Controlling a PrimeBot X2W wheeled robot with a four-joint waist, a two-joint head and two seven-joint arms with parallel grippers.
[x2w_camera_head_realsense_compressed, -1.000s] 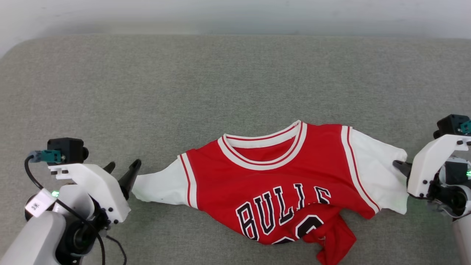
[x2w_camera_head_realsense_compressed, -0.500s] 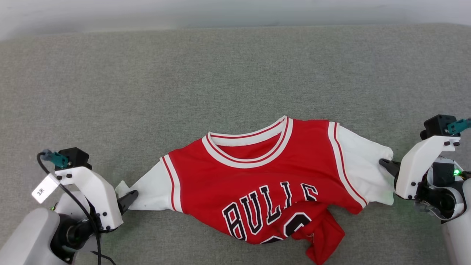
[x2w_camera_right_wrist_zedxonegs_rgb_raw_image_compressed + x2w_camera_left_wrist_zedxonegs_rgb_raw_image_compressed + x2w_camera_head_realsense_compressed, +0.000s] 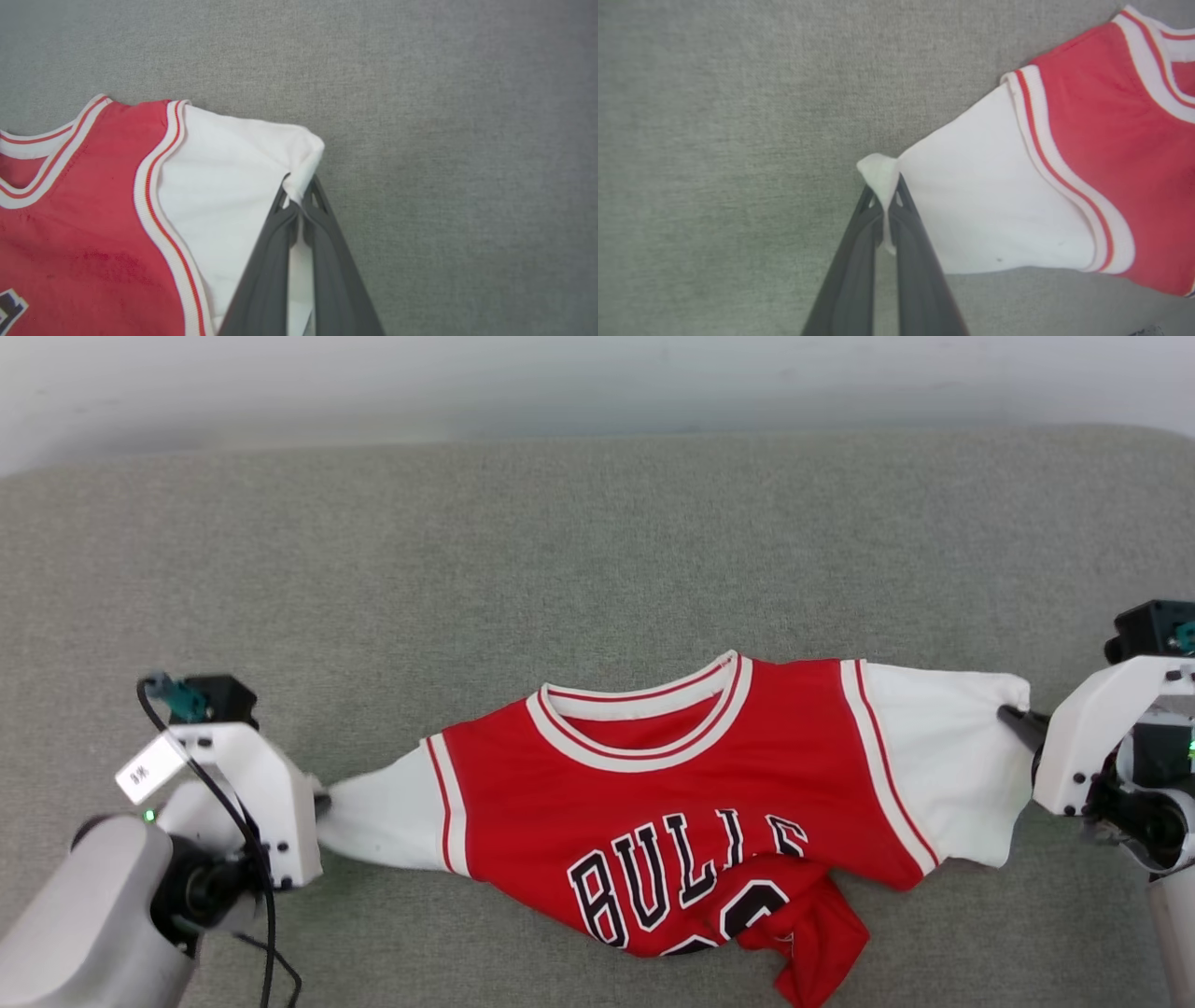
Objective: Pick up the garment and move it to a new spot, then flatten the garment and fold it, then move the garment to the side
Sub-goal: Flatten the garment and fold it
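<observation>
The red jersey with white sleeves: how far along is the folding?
Done: the red jersey-style shirt with white sleeves lies lettering-up on the grey fabric surface. In hand: left gripper and right gripper each pinch a sleeve tip. Left: the lower hem is crumpled, so flattening, folding and moving aside remain.

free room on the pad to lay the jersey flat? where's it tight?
Biggest bare patch: grey pad from the collar of the garment to the far edge, full width. Smaller strip on the near side, between the left gripper and the bunched hem. Tight: both ends, where left and right gripper hold the sleeve tips, jaws shut.
</observation>
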